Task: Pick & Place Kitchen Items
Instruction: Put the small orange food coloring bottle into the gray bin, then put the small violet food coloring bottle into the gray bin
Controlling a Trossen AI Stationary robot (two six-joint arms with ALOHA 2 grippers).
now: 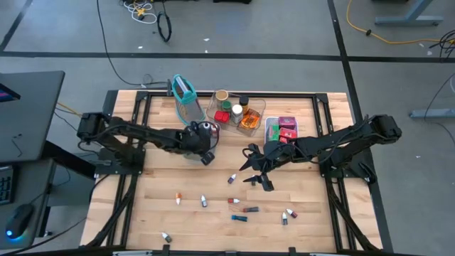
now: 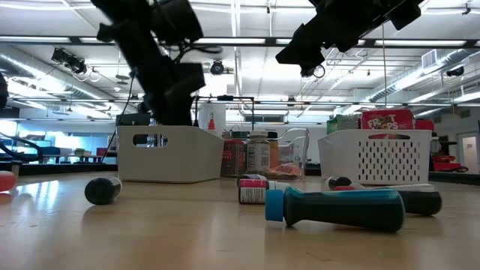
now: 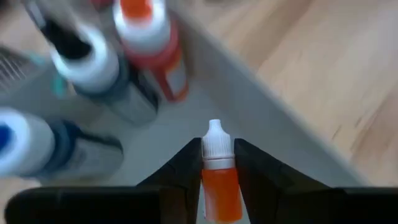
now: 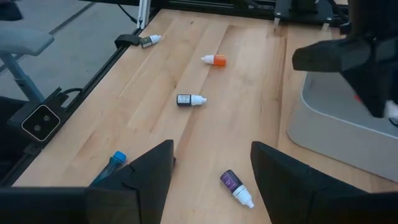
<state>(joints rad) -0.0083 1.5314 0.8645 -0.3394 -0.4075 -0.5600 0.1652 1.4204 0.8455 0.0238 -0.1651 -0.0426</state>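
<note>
My left gripper [image 3: 217, 163] is clamped on an orange vial [image 3: 219, 180] over the grey tray [image 3: 261, 118]; lower first, then release. Right gripper [image 4: 211, 168] hangs partly open, empty, above the desk [image 4: 186, 137].

Teal-capped tube [image 2: 337, 208] on tabletop [image 2: 150, 232]

Overhead, table-level, two wrist views

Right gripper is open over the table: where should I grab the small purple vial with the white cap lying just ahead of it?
Take the small purple vial across its purple body, not the tapered white cap. It lies flat on the bare wooden table, so come straight down with the open right gripper, fingers on either side of its long axis. Nothing crowds it.
</note>
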